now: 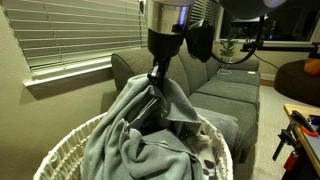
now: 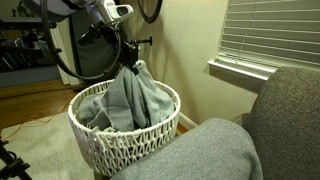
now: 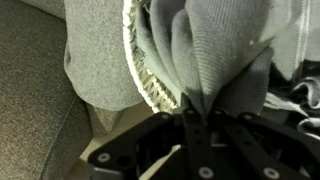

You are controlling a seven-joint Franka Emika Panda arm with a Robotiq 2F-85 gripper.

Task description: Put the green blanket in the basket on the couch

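**Item 1, claw** [image 1: 158, 76] [image 2: 128, 66] [image 3: 205, 112]: hangs from the arm above the basket, pointing down. Its fingers are pinched close together on a gathered fold of the green blanket.

**Item 2, the green blanket** [image 1: 150, 125] [image 2: 135, 95] [image 3: 215, 60]: pale grey-green and soft. The held fold is drawn up into a peak under the claw. The rest lies in loose rumples inside the basket, filling most of it.

**Item 3, the basket** [image 1: 70, 140] [image 2: 125, 140] [image 3: 140, 75]: round white wicker with an open-weave rim. Its base is hidden, so what it stands on cannot be told. In the wrist view the rim lies right against grey fabric.

**Item 4, the couch** [image 1: 225, 90] [image 2: 220, 150] [image 3: 35, 120]: grey upholstery with thick back cushions. A rounded padded part sits just beside the basket in an exterior view.

**Surroundings:**
- Window blinds [image 1: 70, 35] [image 2: 270, 35] are on the wall behind the couch.
- The wooden floor [image 2: 30, 105] lies beyond the basket.
- An orange rounded shape [image 1: 300, 75], too dim to name, is well apart past the couch's far end.
- A pale wooden surface [image 1: 297, 112] carries dark clutter at the frame edge.

**Obstructions:** the raised peak of blanket hides the basket's far rim in an exterior view. The blanket fold covers the claw's fingertips in the wrist view.
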